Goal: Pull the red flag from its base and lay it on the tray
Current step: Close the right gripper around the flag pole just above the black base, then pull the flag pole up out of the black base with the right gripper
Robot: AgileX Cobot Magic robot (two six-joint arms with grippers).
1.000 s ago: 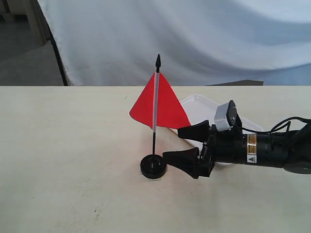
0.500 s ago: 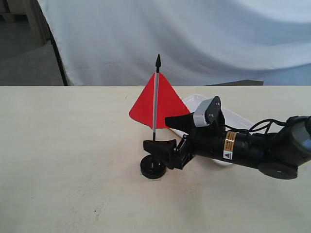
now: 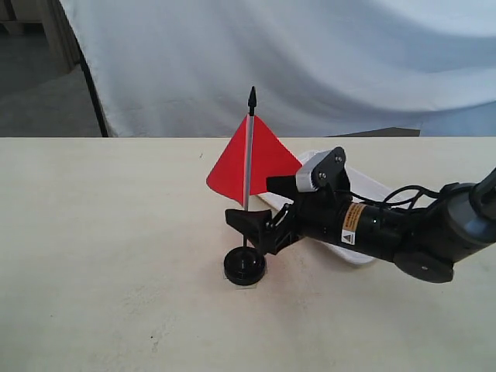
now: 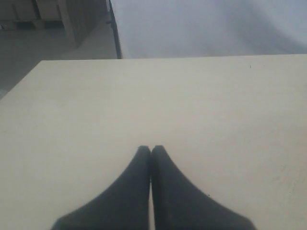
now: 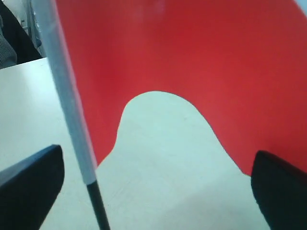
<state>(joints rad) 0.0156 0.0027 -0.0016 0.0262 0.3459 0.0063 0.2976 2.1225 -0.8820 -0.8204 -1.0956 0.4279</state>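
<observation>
The red flag (image 3: pixel 263 159) stands upright with its pole set in the round black base (image 3: pixel 245 267). My right gripper (image 3: pixel 263 203) is open at the pole's black lower part, one finger in front of the pole and the other in front of the cloth. In the right wrist view the pole (image 5: pixel 72 120) rises between the open fingers (image 5: pixel 33 184) of the right gripper (image 5: pixel 156 160), close to one and not touched by it, and the red cloth (image 5: pixel 192 52) fills most of the upper part. The white tray (image 3: pixel 366 183) lies behind the right arm, partly hidden. My left gripper (image 4: pixel 151 149) is shut on nothing.
A pale wooden table (image 3: pixel 116 232) carries everything. A white cloth backdrop (image 3: pixel 310 62) hangs behind its far edge. The left wrist view shows only bare table (image 4: pixel 192 105) and that far edge. The left arm is outside the exterior view.
My right gripper has moved left from beside the base and risen slightly, so its open fingers now straddle the flag pole. The flag and base have stayed put.
</observation>
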